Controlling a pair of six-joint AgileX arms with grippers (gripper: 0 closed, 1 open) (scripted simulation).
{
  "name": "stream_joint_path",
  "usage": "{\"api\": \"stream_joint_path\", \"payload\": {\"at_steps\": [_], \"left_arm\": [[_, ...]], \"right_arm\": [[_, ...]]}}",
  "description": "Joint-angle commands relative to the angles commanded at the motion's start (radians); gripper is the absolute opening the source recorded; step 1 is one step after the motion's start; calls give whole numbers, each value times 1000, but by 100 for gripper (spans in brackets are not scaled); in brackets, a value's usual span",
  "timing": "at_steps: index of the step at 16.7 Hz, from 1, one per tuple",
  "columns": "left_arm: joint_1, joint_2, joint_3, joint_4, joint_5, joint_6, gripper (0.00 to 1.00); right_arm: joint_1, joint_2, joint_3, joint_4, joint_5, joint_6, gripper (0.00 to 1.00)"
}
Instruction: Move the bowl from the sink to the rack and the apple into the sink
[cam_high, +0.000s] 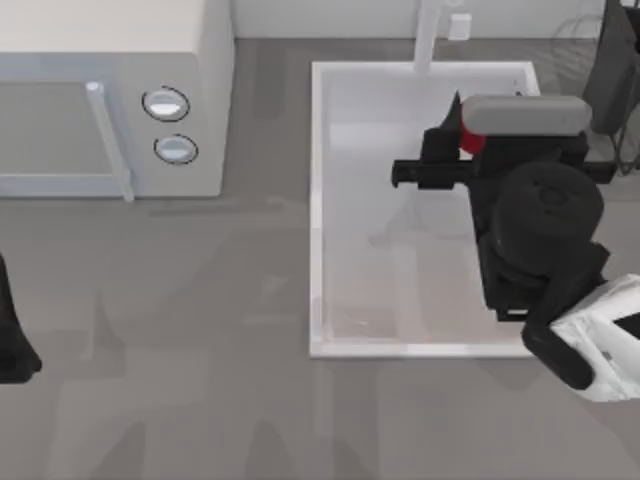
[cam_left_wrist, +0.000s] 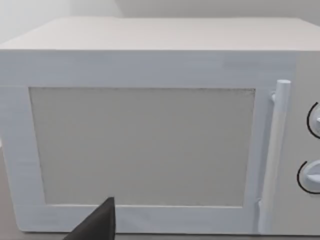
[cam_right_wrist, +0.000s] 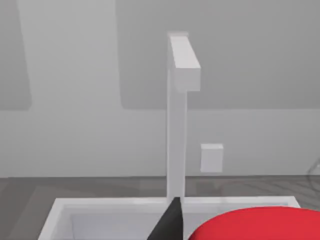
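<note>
My right gripper (cam_high: 460, 122) hangs over the far right part of the white sink (cam_high: 316, 200), shut on the red apple (cam_high: 470, 140), which is mostly hidden under the wrist. In the right wrist view the apple (cam_right_wrist: 260, 225) sits close beside one black finger (cam_right_wrist: 172, 220), in front of the sink's far rim (cam_right_wrist: 110, 204). Thin grey wires of the rack (cam_high: 575, 35) show at the far right. A dark upright shape (cam_high: 612, 70) stands there; I cannot tell whether it is the bowl. My left gripper (cam_high: 12, 350) is parked at the table's left edge.
A white microwave (cam_high: 110, 60) with two knobs stands at the back left, facing the left wrist camera (cam_left_wrist: 150, 150). The white faucet post (cam_high: 428, 35) rises behind the sink, with a small white block (cam_high: 459, 25) next to it.
</note>
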Motion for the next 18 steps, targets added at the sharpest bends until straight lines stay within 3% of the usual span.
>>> {"api": "stream_joint_path", "payload": {"at_steps": [7, 14, 18], "left_arm": [[0, 0, 0, 0, 0, 0, 100], [0, 0, 0, 0, 0, 0, 100], [0, 0, 0, 0, 0, 0, 100]], "right_arm": [[0, 325, -63, 390, -1, -6, 0], [-2, 377, -73, 454, -3, -4, 0], [-2, 377, -73, 454, -3, -4, 30]]}}
